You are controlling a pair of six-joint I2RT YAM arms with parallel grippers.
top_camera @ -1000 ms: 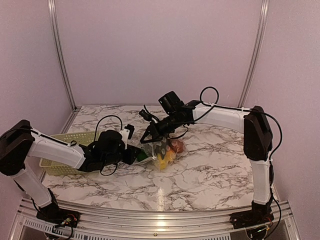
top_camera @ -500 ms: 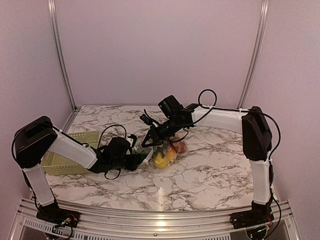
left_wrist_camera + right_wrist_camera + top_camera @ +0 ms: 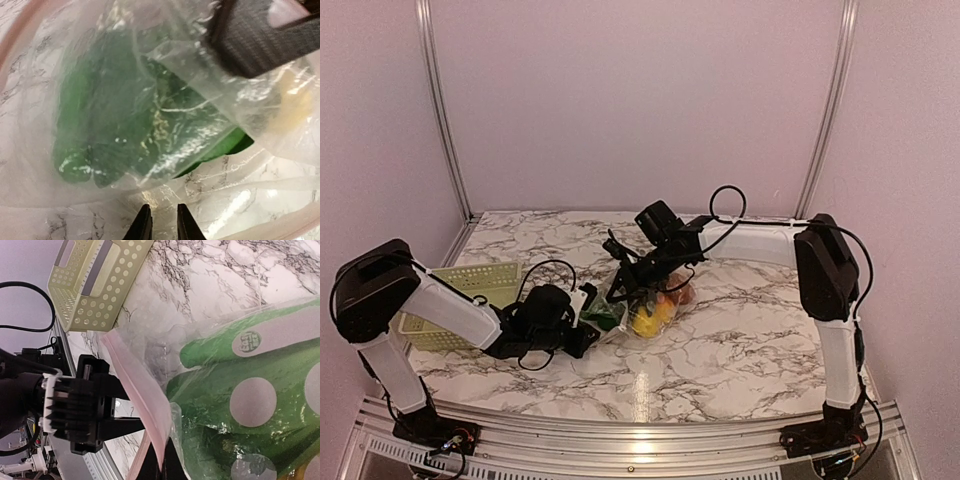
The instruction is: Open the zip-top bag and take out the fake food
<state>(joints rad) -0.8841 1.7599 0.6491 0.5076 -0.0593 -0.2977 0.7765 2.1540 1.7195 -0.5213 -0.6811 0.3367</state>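
Two grippers meet at the zip-top bag [image 3: 638, 305]. I read the left gripper [image 3: 162, 225] as nearly closed on its clear film and the right gripper [image 3: 162, 464] as clamped on the pink zip strip [image 3: 132, 385]. The bag sits between them, mid marble table [image 3: 740, 340], with the fake food [image 3: 110, 125] inside.

The overhead cam sits high up behind the arm bases [image 3: 430, 425], tilted down toward the back wall [image 3: 640, 100]. It takes in the whole table [image 3: 750, 345], with the basket [image 3: 470, 285] off to the left. The left wrist cam is jammed right up against the bag [image 3: 165, 55], staring down through the plastic at the green toy food [image 3: 115, 120], with its own fingertips [image 3: 144, 226] just poking in at the bottom edge. The right wrist cam is close too, but looks across the bag toward the basket and the left gripper [image 3: 135, 407]. All three share the bag and the green toy food, though the overhead just sees them small, mid-table.
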